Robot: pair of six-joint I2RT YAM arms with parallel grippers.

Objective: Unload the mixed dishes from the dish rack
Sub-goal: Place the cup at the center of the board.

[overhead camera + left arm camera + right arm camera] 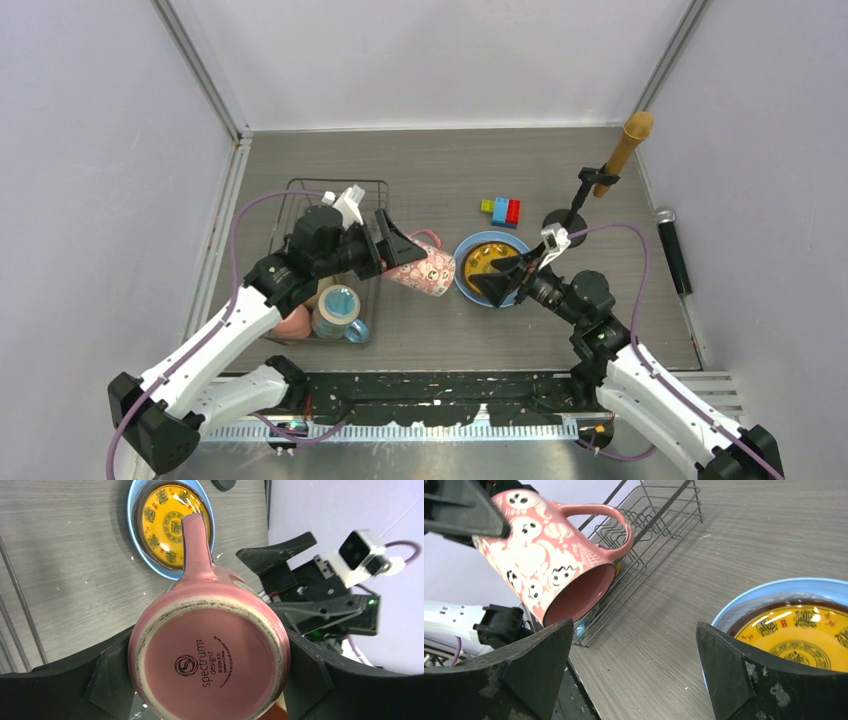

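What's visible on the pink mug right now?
The pink mug looks glossy ceramic, with white ghost-like figures, one loop handle and a pink, empty inside; its base has a bare ring and a Spectrum Designz stamp. It hangs tilted, mouth away from the left gripper, which clamps its base end, beside the rack.

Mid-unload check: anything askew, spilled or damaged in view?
The mug is tipped on its side in the left gripper, mouth toward the open right gripper; nothing has spilled. Its base ring shows dark speckling, which may be wear or grime. The yellow plate sits flat on the blue plate.
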